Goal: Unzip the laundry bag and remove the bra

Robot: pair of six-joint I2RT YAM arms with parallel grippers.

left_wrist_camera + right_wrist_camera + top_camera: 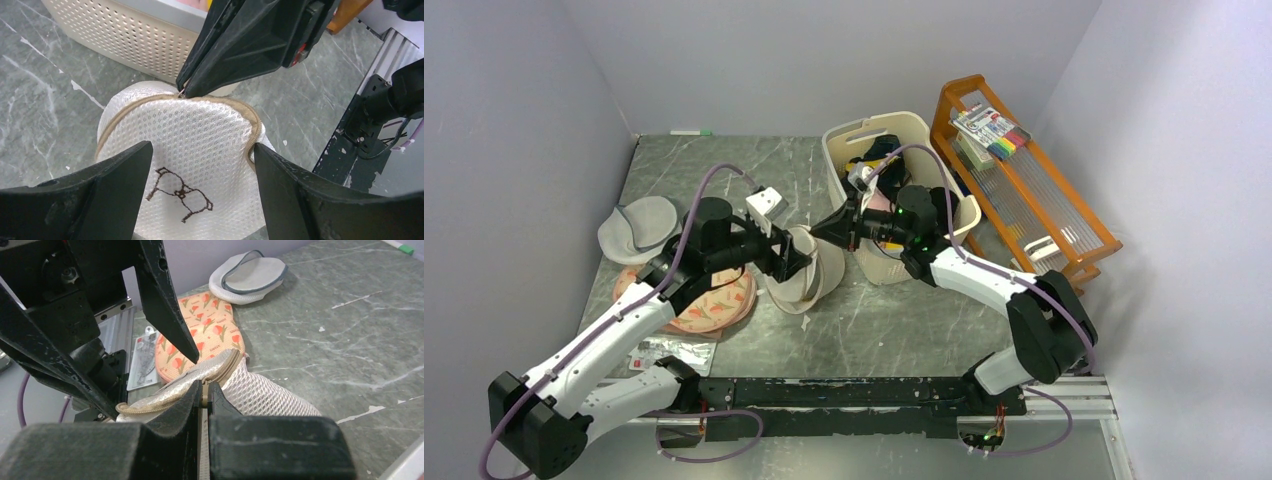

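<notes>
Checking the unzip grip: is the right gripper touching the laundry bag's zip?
Touching. The right wrist view shows the right gripper shut on the tan zip at the laundry bag rim; the left wrist view agrees.

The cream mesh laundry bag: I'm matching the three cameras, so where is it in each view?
Top external: the laundry bag is at centre, just left of the basket.
Left wrist: the bag fills the centre, logo facing the camera.
Right wrist: the bag is lower centre, behind the shut fingers.
Shared landmark: the right gripper, pinched on the bag's tan zip, shows in all three.
</notes>
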